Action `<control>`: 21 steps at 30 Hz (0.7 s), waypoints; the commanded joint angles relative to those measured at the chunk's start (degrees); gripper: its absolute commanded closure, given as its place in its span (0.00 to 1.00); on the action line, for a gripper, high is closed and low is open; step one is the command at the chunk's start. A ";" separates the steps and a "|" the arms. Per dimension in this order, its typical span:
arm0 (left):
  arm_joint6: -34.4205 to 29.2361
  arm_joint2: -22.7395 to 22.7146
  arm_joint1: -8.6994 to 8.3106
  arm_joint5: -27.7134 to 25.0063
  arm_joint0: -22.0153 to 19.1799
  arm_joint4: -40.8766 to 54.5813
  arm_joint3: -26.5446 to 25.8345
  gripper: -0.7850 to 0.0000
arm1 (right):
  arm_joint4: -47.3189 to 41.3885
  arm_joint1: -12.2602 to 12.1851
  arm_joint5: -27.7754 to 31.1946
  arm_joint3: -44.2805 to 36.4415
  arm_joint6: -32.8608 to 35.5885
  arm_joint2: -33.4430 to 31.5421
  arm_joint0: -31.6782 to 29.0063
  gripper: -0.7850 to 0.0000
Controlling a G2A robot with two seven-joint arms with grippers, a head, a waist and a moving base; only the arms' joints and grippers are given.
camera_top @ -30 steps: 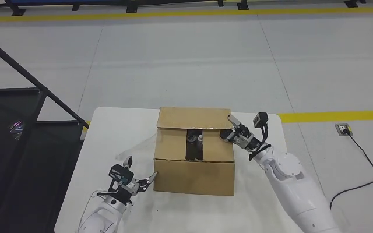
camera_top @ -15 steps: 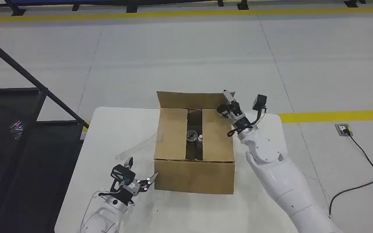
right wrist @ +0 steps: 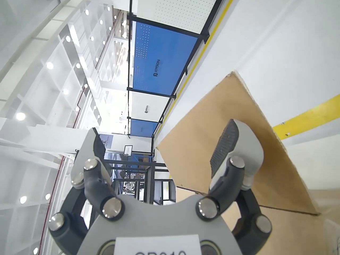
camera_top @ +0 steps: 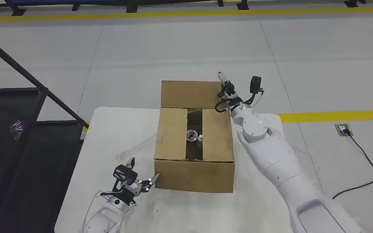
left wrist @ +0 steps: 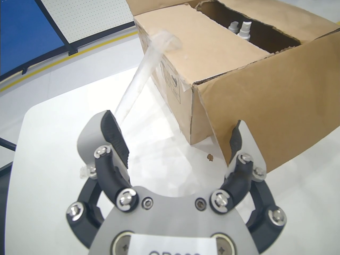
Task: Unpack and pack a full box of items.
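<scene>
Centrally on the white tabletop sits the cardboard box, its far flap folded open. Two top flaps lie nearly flat, leaving a dark slot where white bottle tops peek out; a round black-and-white patterned item also shows. The right pincer hovers released beside that flap's corner, gripping nothing. The left pincer is released near the box's front corner, where a clear tape strip trails toward one finger; whether they touch is unclear.
</scene>
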State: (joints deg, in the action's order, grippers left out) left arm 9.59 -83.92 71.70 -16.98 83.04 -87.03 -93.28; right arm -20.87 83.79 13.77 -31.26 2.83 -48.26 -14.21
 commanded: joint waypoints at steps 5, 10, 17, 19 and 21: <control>-0.01 -0.38 -0.13 0.09 -0.05 0.66 0.19 0.00 | 0.26 2.94 -2.07 7.51 0.67 1.75 3.14 0.00; 0.23 -0.93 -0.28 -0.05 -0.01 1.26 0.13 0.00 | 0.54 4.74 -3.25 11.89 2.22 2.27 4.79 0.00; 1.66 -2.29 -0.48 -0.83 0.50 4.08 -0.38 0.00 | 0.83 6.02 -4.06 15.33 6.66 1.96 6.09 0.00; 2.08 -2.87 -0.55 -1.45 0.83 5.46 -0.78 0.00 | 0.86 6.14 -3.63 15.91 8.06 1.69 6.32 0.00; 2.30 -3.63 -0.64 -1.66 1.20 6.56 -1.23 0.00 | 0.94 6.22 -3.17 16.32 9.32 1.42 6.42 0.00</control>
State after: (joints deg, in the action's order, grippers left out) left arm 11.82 -87.19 71.10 -18.63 84.06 -80.95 -94.32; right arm -20.01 89.98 10.43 -15.09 11.55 -46.73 -7.83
